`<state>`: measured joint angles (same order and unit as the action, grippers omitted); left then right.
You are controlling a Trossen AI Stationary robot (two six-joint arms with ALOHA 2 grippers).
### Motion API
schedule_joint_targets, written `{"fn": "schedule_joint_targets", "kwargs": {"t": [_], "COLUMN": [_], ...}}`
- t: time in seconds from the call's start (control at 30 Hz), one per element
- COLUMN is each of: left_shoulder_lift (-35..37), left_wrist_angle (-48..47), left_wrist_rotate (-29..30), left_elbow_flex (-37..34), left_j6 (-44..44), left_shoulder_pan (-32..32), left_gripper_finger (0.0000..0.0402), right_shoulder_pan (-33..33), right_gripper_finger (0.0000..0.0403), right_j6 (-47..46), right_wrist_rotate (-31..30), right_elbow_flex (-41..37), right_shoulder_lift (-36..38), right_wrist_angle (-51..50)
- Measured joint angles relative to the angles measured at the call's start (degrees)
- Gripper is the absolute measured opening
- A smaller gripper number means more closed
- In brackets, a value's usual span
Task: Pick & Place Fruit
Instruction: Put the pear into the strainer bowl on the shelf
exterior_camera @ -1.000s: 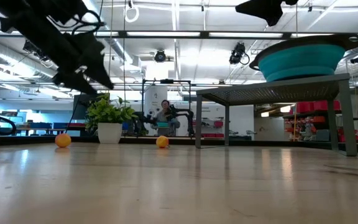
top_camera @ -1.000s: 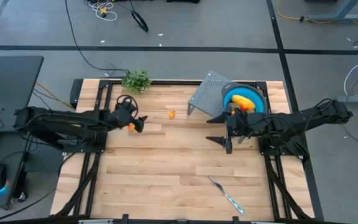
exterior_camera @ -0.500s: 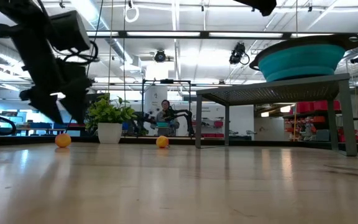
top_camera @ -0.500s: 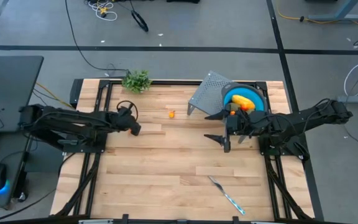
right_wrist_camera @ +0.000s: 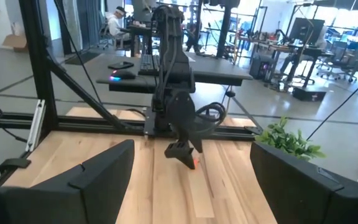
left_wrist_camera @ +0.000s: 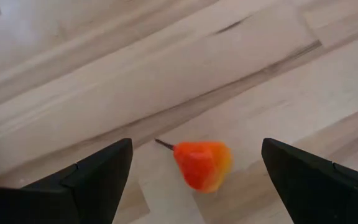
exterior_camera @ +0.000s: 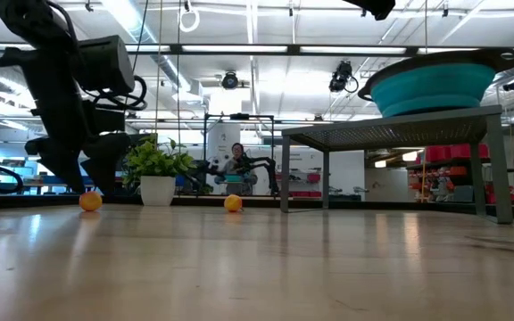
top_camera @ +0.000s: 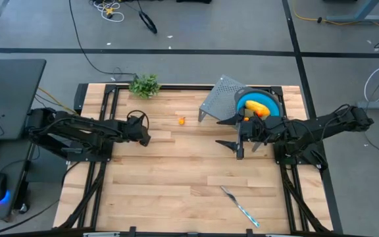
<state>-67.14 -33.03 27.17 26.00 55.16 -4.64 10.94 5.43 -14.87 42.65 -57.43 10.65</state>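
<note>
Over an orange-red fruit (left_wrist_camera: 202, 164), left gripper (left_wrist_camera: 191, 171) open, right gripper (top_camera: 237, 137) open, no readable writing

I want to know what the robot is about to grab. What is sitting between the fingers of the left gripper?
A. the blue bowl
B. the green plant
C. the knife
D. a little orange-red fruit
D. The left wrist view shows a little orange-red fruit lying on the wooden table between the open fingers of the left gripper; nothing is holding it yet.
</note>
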Motion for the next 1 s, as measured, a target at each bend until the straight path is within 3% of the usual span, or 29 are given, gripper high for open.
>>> {"fn": "schedule_joint_targets", "kwargs": {"t": [0.2,0.43,1.0], "left_shoulder_lift": [-2.6,-6.6,-6.7], "left_wrist_angle": [1.1,2.9,5.7], "left_wrist_rotate": [0.4,0.2,-2.9], "left_elbow_flex": [0.0,0.0,0.0], "left_j6": [-0.2,-1.9,-4.0], "left_shoulder_pan": [-0.4,-2.4,-2.8], "left_gripper_finger": [0.0362,0.0328,0.0268], "right_shoulder_pan": [0.0,0.0,0.0], "right_gripper_finger": [0.0332,0.0332,0.0332], "right_j6": [0.0,0.0,0.0], "right_wrist_rotate": [0.0,0.0,0.0], "right_elbow_flex": [0.0,0.0,0.0], "right_shoulder_lift": [0.0,0.0,0.0], "right_wrist_angle": [-0.1,-0.1,-0.1]}}
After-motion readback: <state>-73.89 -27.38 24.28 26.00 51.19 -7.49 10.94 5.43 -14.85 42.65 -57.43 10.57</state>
